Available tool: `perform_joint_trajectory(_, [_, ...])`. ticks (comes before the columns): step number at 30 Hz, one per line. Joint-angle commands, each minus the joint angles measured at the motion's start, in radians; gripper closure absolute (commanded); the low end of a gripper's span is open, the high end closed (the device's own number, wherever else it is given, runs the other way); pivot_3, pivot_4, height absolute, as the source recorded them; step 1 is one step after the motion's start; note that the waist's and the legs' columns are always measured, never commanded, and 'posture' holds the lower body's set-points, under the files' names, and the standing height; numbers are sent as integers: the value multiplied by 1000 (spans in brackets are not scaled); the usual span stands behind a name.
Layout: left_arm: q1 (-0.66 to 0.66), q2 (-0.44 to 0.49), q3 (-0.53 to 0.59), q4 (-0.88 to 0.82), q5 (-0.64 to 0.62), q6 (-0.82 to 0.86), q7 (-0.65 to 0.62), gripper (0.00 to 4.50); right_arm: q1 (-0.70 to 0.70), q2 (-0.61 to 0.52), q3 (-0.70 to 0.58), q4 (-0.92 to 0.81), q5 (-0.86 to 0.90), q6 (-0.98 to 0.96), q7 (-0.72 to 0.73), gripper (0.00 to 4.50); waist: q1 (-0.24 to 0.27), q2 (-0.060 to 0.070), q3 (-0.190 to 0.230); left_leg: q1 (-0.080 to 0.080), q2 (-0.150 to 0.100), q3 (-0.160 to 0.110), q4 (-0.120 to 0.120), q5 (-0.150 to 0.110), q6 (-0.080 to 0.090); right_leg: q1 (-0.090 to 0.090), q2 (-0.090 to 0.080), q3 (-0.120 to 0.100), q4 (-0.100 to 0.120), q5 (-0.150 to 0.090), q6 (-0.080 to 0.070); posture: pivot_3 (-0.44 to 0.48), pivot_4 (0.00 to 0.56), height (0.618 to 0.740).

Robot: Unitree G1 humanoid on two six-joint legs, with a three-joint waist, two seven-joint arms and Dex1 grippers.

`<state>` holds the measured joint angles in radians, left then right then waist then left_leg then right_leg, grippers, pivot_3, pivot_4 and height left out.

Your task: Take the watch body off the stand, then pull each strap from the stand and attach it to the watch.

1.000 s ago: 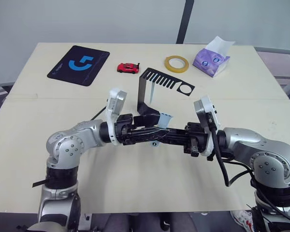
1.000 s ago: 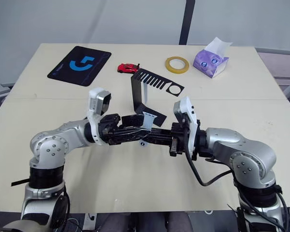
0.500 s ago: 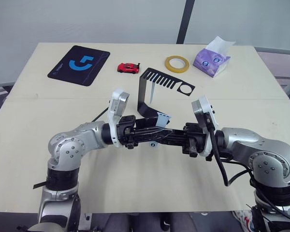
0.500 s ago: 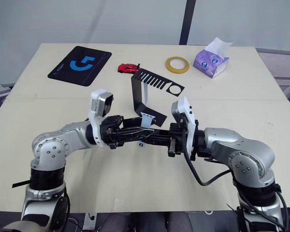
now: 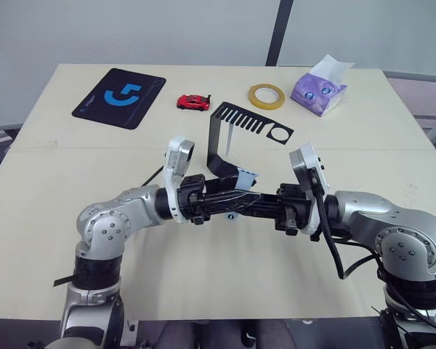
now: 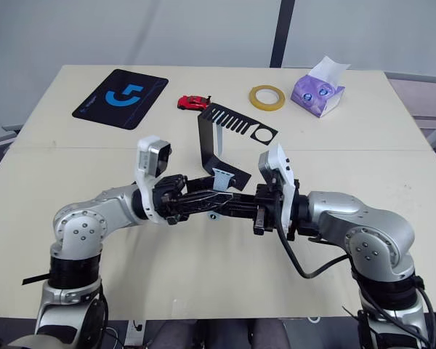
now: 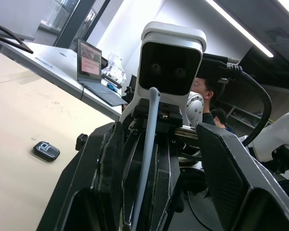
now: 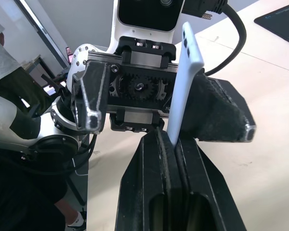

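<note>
The black stand (image 5: 218, 142) is upright on the table, with its comb top and ring hole (image 5: 280, 134) reaching right. Both grippers meet just in front of it. My right gripper (image 8: 167, 137) is shut on a light blue-grey strap (image 8: 188, 72), whose free end pokes up (image 5: 247, 177). My left gripper (image 7: 156, 139) is open, with one finger (image 8: 91, 101) on each side of the right gripper's fingers and the strap (image 7: 147, 144). The watch body (image 7: 45, 150), small and dark with pale marks, lies on the table apart from both grippers.
At the back of the table (image 5: 203, 276) are a black mouse pad with a blue logo (image 5: 118, 97), a red toy car (image 5: 192, 102), a yellow tape roll (image 5: 265, 95) and a purple tissue box (image 5: 318, 91). A person and a laptop (image 7: 94, 72) show far behind.
My left arm has edged to the right, sliding its open fingers further over the right gripper's fingers. The right gripper and its strap have stayed in place.
</note>
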<state>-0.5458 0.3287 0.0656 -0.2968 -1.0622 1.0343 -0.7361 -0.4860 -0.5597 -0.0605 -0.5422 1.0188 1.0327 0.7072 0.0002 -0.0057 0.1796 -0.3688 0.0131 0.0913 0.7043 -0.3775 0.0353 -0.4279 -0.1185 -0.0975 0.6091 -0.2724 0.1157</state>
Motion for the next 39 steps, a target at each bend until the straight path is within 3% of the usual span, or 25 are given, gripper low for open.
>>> perform_joint_trajectory(1, [-19,-5,16,-3,-31,-17,6,1927,-17,-9,-12,-7,25,-21,5,4500,0,0,0,0,0,0,0,0,0,0,0,0,0,0,0,0,150,738])
perform_joint_trajectory(18, [-57,-23,26,8,-74,-14,55,1927,-21,-19,-5,-1,22,-30,16,4500,0,0,0,0,0,0,1,0,0,0,0,0,1,0,0,0,150,738])
perform_joint_trajectory(20, [-57,-28,28,7,-84,-15,58,2455,-21,-18,-6,-1,24,-29,15,4500,0,0,0,0,0,0,1,0,0,0,0,0,1,0,0,0,150,738])
perform_joint_trajectory(23, [-55,-26,27,2,-94,-8,60,3827,-25,-13,-11,2,29,-28,7,4500,0,0,0,0,0,0,1,0,0,0,0,0,1,0,0,0,150,738])
perform_joint_trajectory(25, [-56,-23,24,-1,-95,-6,63,4454,-29,-10,-15,5,33,-28,1,4500,0,0,0,0,0,0,1,0,0,0,0,0,1,0,0,0,150,738])
perform_joint_trajectory(33, [-73,-23,13,15,-93,6,79,4454,-30,-13,-17,7,40,-33,-8,4500,0,0,0,0,0,0,1,0,0,0,0,0,1,0,0,0,150,738])
perform_joint_trajectory(36, [-73,-25,16,18,-88,0,82,3428,-29,-15,-17,5,43,-34,-11,4500,0,0,0,0,0,0,1,0,0,0,0,0,1,0,0,0,150,738])
perform_joint_trajectory(39, [-71,-28,18,21,-88,-5,86,2022,-28,-15,-17,5,44,-34,-14,4500,0,0,0,0,0,0,1,0,0,0,0,0,1,0,0,0,150,738])
